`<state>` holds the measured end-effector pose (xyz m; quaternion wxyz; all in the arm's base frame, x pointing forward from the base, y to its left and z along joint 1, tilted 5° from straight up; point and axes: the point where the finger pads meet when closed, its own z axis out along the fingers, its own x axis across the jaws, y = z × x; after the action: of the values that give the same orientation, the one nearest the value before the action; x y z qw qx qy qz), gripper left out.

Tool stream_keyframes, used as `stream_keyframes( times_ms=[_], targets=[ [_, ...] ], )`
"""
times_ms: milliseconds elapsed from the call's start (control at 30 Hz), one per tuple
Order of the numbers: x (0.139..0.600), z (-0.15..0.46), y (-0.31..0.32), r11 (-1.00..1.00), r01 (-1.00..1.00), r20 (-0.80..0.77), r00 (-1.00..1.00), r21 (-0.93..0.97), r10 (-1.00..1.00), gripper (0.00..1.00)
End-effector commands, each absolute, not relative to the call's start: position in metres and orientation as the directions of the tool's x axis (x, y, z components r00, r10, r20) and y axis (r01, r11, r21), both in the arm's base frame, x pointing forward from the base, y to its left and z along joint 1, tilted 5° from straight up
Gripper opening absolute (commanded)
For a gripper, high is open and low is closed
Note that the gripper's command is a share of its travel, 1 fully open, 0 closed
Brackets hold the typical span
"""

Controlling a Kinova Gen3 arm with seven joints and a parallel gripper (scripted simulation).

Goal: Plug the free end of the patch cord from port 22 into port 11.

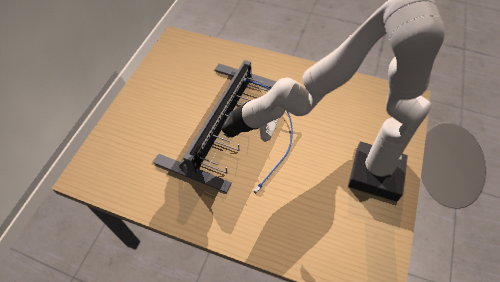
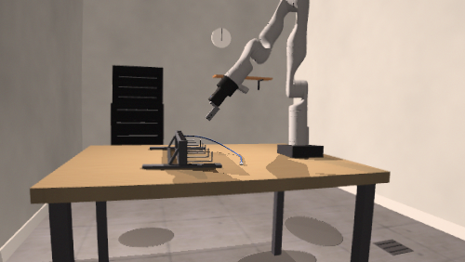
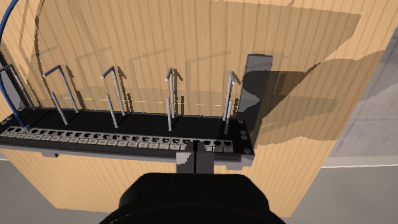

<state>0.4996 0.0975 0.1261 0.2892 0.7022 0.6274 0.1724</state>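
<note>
Hovering above the rack, the end effector has its fingers together on nothing, perhaps to stay narrow near the ports; the cord's plug lies on the desk, well apart.

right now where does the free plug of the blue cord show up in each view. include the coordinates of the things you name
top: below centre, at the cord's lower end (image 1: 257, 189)
exterior: right of centre, on the table at the cord's tip (image 2: 241, 163)
wrist: not in it, only part of the cord at the left edge
shared landmark: the rack (image 1: 218, 114) (image 2: 182, 150) (image 3: 195, 126)
</note>
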Motion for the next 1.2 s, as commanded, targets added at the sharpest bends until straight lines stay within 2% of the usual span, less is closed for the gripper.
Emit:
stream_keyframes(
  times_ms=[0, 533, 1167],
  targets=[
    [0.498, 0.146, 0.1, -0.074, 0.768, -0.084, 0.164, 0.636, 0.983, 0.0],
    [0.473, 0.177, 0.106, -0.074, 0.768, -0.084, 0.164, 0.636, 0.983, 0.0],
    [0.469, 0.181, 0.1, -0.074, 0.768, -0.084, 0.164, 0.636, 0.983, 0.0]
  ],
)
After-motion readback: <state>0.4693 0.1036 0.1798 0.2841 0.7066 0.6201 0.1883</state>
